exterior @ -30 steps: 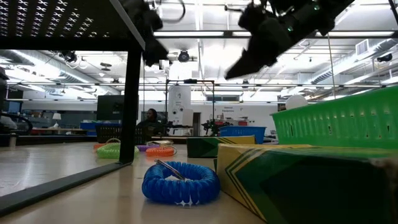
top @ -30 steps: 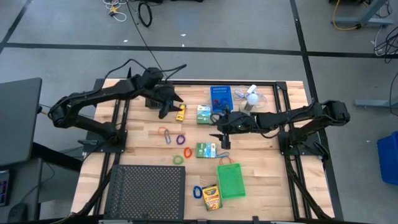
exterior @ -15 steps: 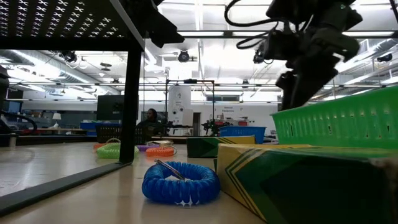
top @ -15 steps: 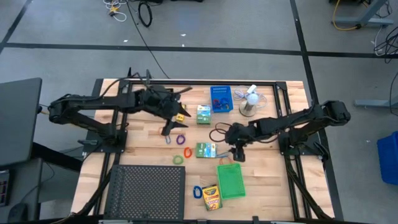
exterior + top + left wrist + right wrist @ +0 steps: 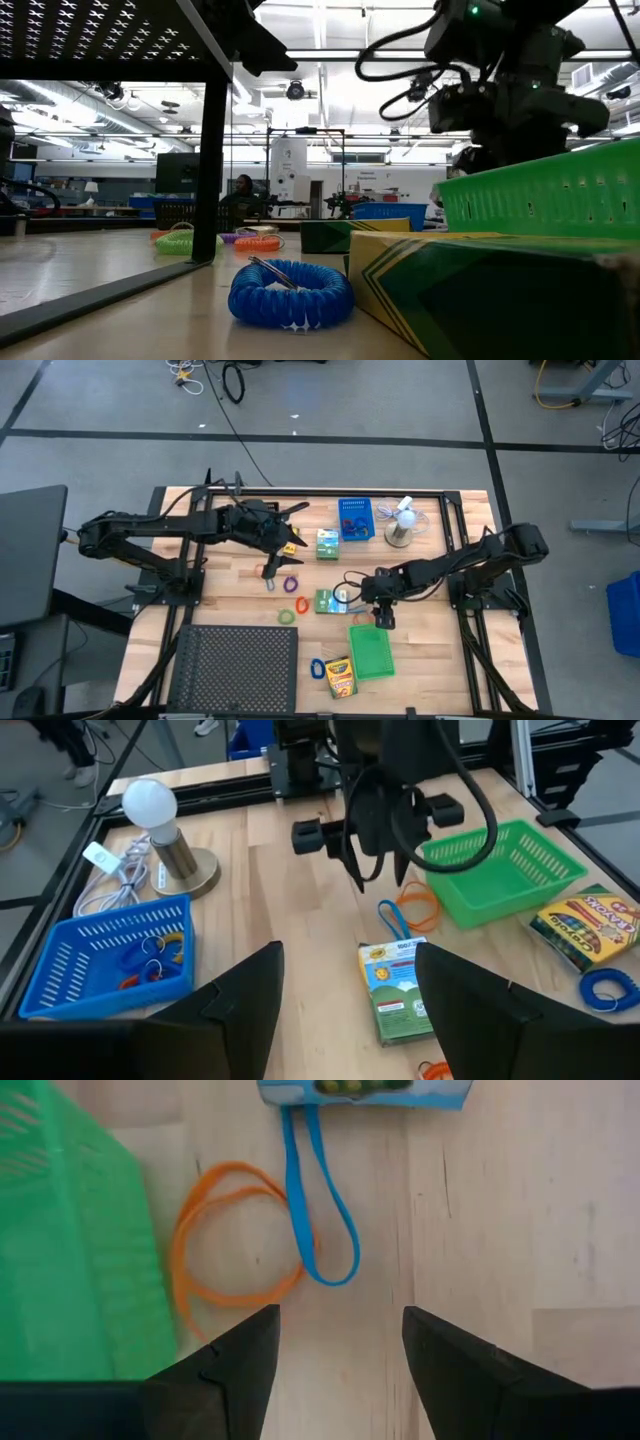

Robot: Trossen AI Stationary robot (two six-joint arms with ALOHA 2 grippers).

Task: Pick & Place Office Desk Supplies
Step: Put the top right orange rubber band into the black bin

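Since the earlier frame the right hand point(image 5: 385, 621) has travelled from the middle of the surface point(image 5: 430, 650) down toward the near side, and it now hangs just above the gap between the green-white box point(image 5: 330, 601) and the green bin point(image 5: 371, 650). The left hand point(image 5: 268, 568) has moved only a little and stands over the coloured loops point(image 5: 278, 582).

The right hand has its fingers point(image 5: 215, 1370) partly open and holds nothing. Directly in front of them, flat on the wood, lie two rubber bands: an orange band point(image 5: 225, 1245) and a blue band point(image 5: 320, 1200). The blue one is a long narrow loop. Its long axis runs from the box edge toward the hand, and its far end is tucked under the box or touches it; I cannot tell which. The orange one is rounder, lies beside the green bin wall point(image 5: 70, 1250), and crosses the blue band at one side. The right hand is clearly the nearer one, so I judge that the next grasp belongs to it.

Both bands are thin, soft and flat, so the fingers must come down nearly to the wood. The bin is stiff plastic mesh, the box is printed card, and the surface is pale smooth wood.

The left hand is partly open and, so far as I can see, empty.
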